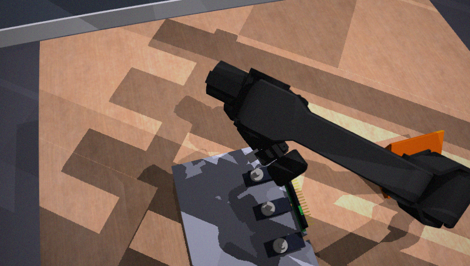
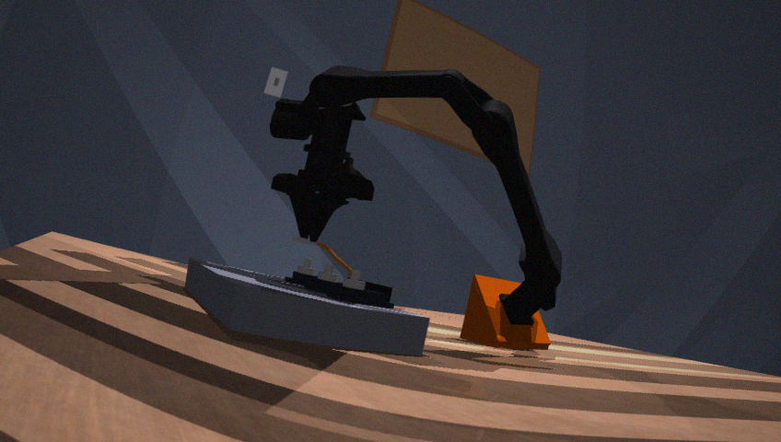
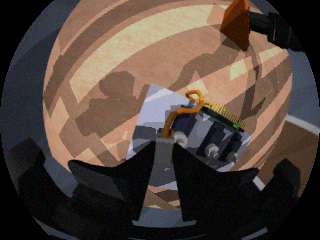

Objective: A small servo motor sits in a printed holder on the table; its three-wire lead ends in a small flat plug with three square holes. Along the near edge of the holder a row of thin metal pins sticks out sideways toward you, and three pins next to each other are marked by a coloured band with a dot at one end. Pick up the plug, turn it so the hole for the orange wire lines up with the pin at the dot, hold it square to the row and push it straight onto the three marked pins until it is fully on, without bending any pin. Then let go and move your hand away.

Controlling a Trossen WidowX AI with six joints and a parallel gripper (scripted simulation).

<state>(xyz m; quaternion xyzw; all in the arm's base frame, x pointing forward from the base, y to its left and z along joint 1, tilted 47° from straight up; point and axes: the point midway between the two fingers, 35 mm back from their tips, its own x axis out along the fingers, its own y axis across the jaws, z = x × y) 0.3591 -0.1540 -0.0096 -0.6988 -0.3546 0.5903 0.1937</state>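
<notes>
My gripper is shut on the small pale plug, above the holder and clear of its surface. The plug lies roughly level in the exterior view; its holes cannot be made out. The orange lead runs from it down to the holder, with a loop near the pin row. The pale grey holder carries the thin yellow pins along one edge. A green band marks some pins; its dot is too small to tell. The arm hides part of the row in the top view.
Three dark servos with round pale horns stand up from the holder, beside the pin row; the middle servo shows plainly in the top view. The orange arm base stands on the wooden table beyond the pin side.
</notes>
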